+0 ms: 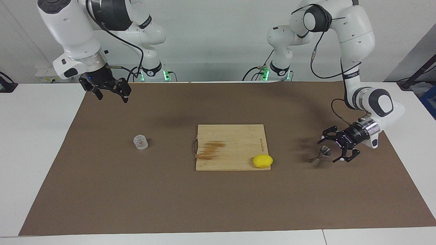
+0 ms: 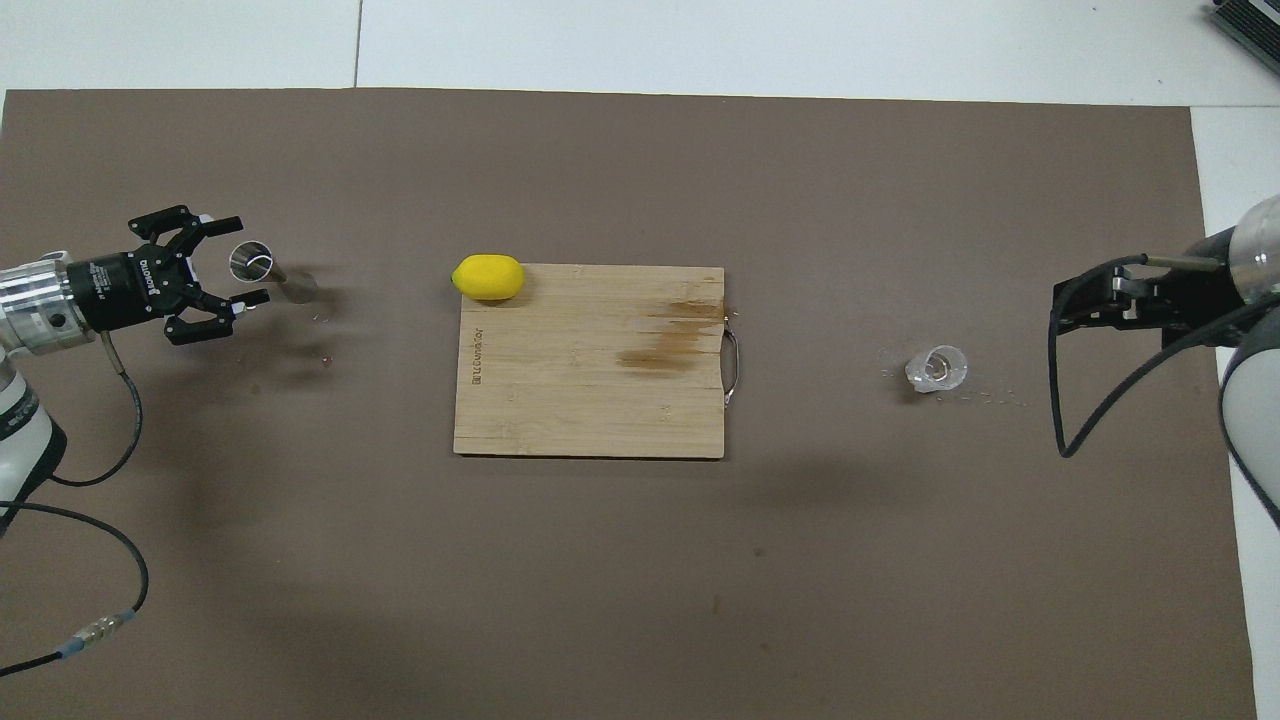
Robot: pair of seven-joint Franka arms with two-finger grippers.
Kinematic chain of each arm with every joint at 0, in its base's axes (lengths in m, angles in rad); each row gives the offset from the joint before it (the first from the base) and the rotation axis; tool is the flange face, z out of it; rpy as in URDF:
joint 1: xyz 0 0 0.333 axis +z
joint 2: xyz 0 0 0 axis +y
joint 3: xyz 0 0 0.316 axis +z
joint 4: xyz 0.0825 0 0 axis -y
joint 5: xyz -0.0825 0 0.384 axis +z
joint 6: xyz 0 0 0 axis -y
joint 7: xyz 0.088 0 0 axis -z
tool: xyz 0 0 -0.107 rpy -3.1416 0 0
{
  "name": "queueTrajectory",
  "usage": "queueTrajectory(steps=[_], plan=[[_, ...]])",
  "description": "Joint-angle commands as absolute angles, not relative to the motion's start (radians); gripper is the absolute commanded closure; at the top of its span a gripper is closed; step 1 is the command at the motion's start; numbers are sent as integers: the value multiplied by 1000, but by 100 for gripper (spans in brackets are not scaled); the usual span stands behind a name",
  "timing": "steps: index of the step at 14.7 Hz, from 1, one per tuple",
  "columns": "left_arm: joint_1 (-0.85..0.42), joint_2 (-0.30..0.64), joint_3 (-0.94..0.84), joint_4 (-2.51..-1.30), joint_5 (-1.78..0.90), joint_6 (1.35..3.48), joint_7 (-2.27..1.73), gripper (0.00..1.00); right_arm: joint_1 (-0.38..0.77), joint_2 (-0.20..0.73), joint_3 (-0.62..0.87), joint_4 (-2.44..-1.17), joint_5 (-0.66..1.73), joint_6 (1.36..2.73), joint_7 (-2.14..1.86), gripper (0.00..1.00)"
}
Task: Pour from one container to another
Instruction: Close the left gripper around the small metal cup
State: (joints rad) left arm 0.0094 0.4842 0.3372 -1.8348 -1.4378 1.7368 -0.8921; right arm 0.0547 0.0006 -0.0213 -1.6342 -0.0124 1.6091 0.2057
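Observation:
The steel hourglass jigger (image 1: 316, 161) (image 2: 292, 287) stands upright on the brown mat toward the left arm's end of the table. My left gripper (image 1: 327, 150) (image 2: 246, 260) is low and turned sideways, open, with one finger on each side of the jigger's upper cone; I see no contact. The small clear cup (image 1: 140, 142) (image 2: 936, 369) stands on the mat toward the right arm's end. My right gripper (image 1: 113, 98) (image 2: 1062, 300) hangs open and empty, high over the right arm's end of the mat, well away from the cup.
A wooden cutting board (image 1: 231, 136) (image 2: 590, 420) with a dark stain lies mid-mat, its metal handle toward the cup. A yellow lemon-like lump (image 1: 262, 161) (image 2: 488, 277) sits at the board's corner toward the jigger. Small specks lie around the cup.

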Motion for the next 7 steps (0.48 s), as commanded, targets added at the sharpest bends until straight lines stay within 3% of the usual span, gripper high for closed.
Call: queueTrajectory(steps=[1, 4, 7], plan=[[-5, 480, 347, -1858, -1465, 1758, -870, 0, 40, -18, -20, -1654, 11, 1600, 184, 0], [-3, 480, 347, -1862, -1465, 1758, -870, 2, 40, -18, -21, -1654, 11, 1598, 184, 0], [-3, 480, 347, -1862, -1466, 1758, -870, 15, 40, -18, -20, -1654, 11, 1598, 183, 0]])
